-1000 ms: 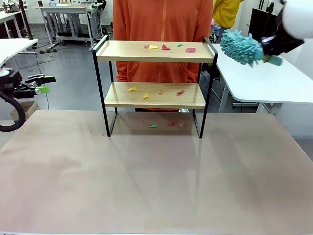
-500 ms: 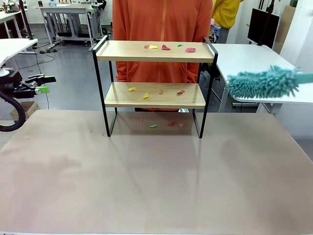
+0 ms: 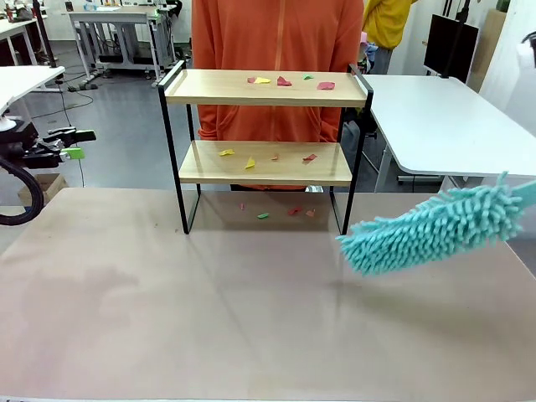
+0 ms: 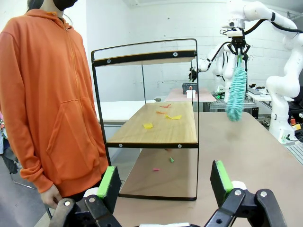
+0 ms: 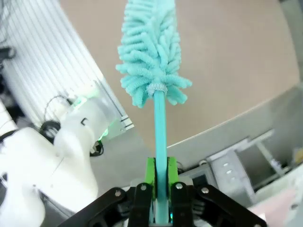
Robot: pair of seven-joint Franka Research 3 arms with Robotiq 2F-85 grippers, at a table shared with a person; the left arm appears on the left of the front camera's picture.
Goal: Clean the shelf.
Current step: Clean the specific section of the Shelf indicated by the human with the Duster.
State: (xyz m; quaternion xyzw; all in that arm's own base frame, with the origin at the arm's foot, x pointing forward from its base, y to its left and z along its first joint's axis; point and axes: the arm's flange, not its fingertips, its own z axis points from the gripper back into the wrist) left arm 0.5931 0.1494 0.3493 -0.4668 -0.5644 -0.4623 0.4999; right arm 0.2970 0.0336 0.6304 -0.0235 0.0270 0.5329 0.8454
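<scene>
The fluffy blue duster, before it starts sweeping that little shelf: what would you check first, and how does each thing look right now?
1. Grip on the duster: ok. The right gripper has its fingers shut on the handle.
2. Duster head free: ok. It hangs above the table, to the right of the shelf and apart from it.
3. Shelf clean: not ok. Scraps lie on both boards, and more on the table underneath.
4. Left gripper out of the way: ok. It is open and empty, off to the left.
5. Person clear: ok. The person stands behind the shelf, with no hand over the boards.
</scene>
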